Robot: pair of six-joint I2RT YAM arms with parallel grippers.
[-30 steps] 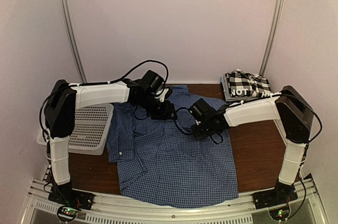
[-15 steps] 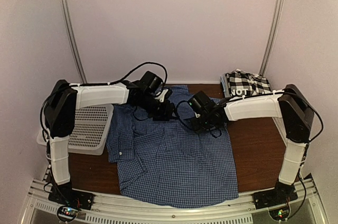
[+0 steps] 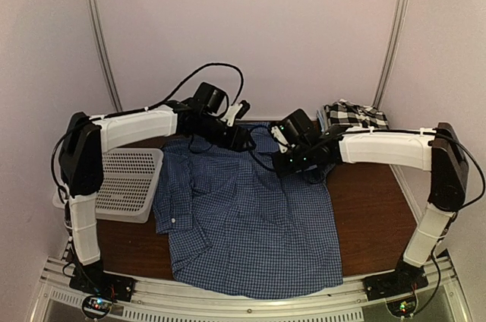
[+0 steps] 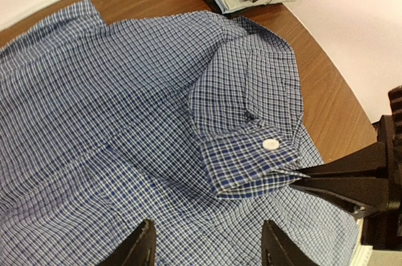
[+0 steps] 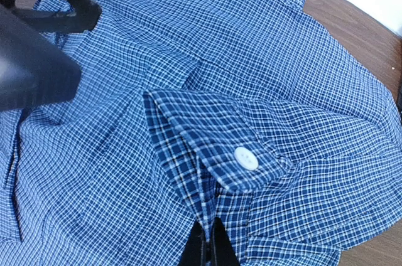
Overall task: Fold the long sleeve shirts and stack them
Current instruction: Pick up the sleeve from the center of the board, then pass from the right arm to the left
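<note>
Right tool (image 5: 206, 242) pinches the blue-checked shirt (image 3: 250, 223) by its buttoned cuff (image 5: 220, 147) — left tool (image 4: 210, 244) spread wide.

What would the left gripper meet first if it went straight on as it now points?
Probably the buttoned cuff of the blue shirt, pinched by the right gripper; depth is unclear.
</note>
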